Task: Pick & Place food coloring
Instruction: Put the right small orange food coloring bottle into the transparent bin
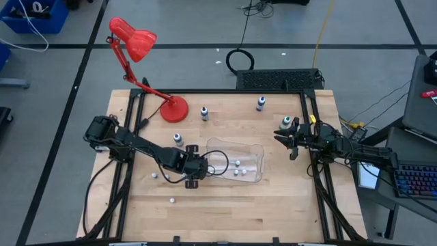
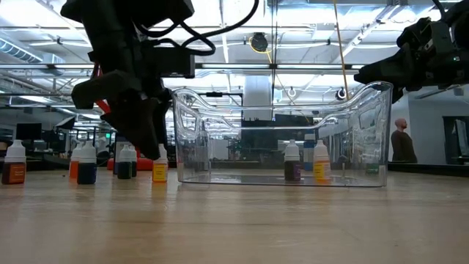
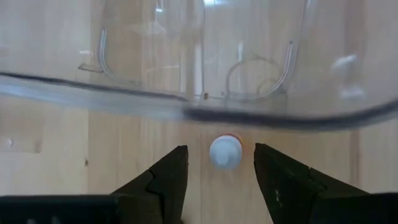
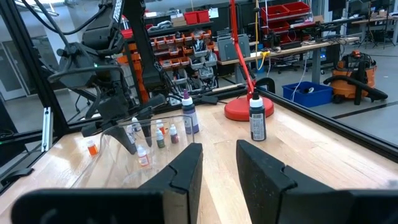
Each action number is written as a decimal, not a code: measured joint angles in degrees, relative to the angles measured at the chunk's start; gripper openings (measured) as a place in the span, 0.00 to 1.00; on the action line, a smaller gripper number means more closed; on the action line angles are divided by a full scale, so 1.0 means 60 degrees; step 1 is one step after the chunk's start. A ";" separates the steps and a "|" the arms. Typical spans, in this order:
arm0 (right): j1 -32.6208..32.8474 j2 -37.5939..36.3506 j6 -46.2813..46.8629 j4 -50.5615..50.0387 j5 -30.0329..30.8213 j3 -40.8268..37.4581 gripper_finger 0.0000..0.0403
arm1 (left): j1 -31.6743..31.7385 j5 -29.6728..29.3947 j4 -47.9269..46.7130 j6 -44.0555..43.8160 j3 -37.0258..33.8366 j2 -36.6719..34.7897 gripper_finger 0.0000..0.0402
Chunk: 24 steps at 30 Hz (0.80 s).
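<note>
Wooden bench [image 1: 225, 205] under the workshop lights: I had the left gripper [image 1: 194, 172] down at the near-left corner of the clear bin [image 1: 256, 152], its jaws parted around one small bottle [image 3: 225, 152] of food coloring that stood just outside the bin wall. From the left wrist view the white cap sat between the two fingers [image 3: 163, 180] with a gap on either side, so I judged nothing was gripped yet. The low view showed that bottle, yellow-bodied [image 2: 160, 170], upright beside the bin's left wall under the gripper.

Three or four bottles [image 1: 236, 163] already lay inside the bin, two of them [image 2: 292, 161] upright in the low view. Others stood loose on the bench to the left [image 2: 86, 163], with one white-capped bottle nearer the front edge [image 1: 171, 201].

My right gripper [image 1: 291, 141] waited off the bin's right end, clear of it, near a larger dark-capped bottle [image 1: 287, 123]; its jaws stood slightly apart and held nothing. A red lamp [image 1: 173, 108] occupied the far-left corner.

I read this as the pick step on the next bottle. The move ahead called for closing squarely on the cap, lifting straight up past the rim, then carrying over the wall without clipping it.
</note>
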 joint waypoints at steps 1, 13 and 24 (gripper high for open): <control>0.0000 0.0000 -0.0003 0.0000 -0.0003 0.0000 0.22 | 0.0000 -0.0002 0.0012 0.0000 0.0000 0.0000 0.46; 0.0000 0.0000 -0.0003 0.0000 -0.0003 0.0000 0.22 | 0.0000 0.0007 -0.0030 0.0007 0.0000 0.0000 0.46; -0.0003 0.0000 -0.0003 0.0000 -0.0001 0.0000 0.22 | 0.0000 0.0255 -0.0030 -0.0004 0.0000 0.0000 0.46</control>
